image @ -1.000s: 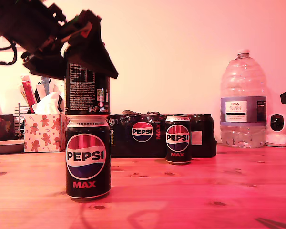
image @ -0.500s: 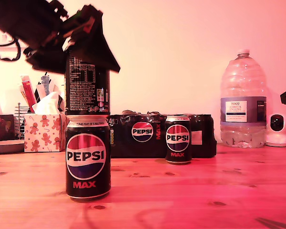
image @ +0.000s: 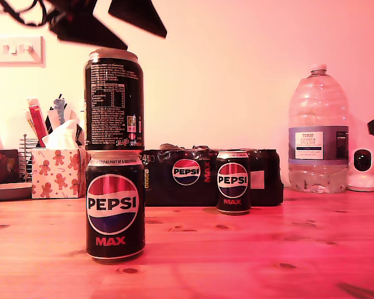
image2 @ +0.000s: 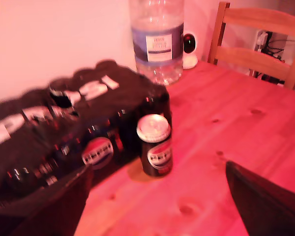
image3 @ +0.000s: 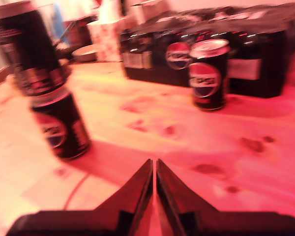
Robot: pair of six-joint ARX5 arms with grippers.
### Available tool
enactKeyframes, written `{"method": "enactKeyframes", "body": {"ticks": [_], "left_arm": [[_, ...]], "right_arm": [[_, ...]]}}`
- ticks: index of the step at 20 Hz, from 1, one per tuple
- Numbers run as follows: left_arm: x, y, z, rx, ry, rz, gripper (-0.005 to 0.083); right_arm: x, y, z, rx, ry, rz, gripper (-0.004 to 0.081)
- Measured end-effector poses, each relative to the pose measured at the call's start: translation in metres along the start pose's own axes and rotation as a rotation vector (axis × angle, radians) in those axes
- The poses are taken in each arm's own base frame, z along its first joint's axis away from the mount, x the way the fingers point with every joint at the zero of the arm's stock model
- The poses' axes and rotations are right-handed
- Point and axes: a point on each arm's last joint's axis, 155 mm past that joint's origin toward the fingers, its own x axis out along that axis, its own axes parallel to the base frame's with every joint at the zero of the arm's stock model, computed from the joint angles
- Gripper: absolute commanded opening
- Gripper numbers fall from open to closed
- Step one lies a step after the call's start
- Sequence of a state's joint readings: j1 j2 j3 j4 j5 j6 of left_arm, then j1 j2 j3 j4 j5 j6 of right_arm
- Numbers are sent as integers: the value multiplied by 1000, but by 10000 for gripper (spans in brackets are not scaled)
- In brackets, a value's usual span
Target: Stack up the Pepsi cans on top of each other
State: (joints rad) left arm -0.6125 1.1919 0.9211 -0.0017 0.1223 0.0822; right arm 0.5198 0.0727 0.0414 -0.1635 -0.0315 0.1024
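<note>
Risk sits mainly in the two-high stack: the upper black aluminium Pepsi can (image: 113,99) stands upright on the lower black Pepsi Max can (image: 115,205), near the exterior view's left on the wooden counter (image: 237,249), with nothing gripping it. My first claw (image2: 157,196) is spread wide and empty, and it looks down on the third black Pepsi can (image2: 155,144), which stands just in front of the black shrink-wrapped Pepsi multipack (image2: 59,132). My second claw (image3: 154,184) has its tips pressed together, holding nothing, low over the counter and well apart from the stack. One can is still to go on top. Judging ahead, a tilted or off-centre placement, or a brush from an arm in passing, could topple the narrow tower. The multipack close behind the third can may crowd the grasp.
</note>
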Motion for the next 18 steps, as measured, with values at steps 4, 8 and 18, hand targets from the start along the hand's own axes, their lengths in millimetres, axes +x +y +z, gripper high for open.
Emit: {"method": "enactKeyframes", "body": {"ticks": [4, 8, 18], "left_arm": [[-5, 5, 23, 39, -22, 23, -33], [-10, 8, 34, 64, -41, 41, -22], [-54, 27, 40, 20, -35, 118, -22]], "right_arm": [[0, -6, 17, -25, -66, -35, -13], [7, -7, 8, -34, -21, -40, -13], [40, -27, 18, -91, -43, -107, -13]]}}
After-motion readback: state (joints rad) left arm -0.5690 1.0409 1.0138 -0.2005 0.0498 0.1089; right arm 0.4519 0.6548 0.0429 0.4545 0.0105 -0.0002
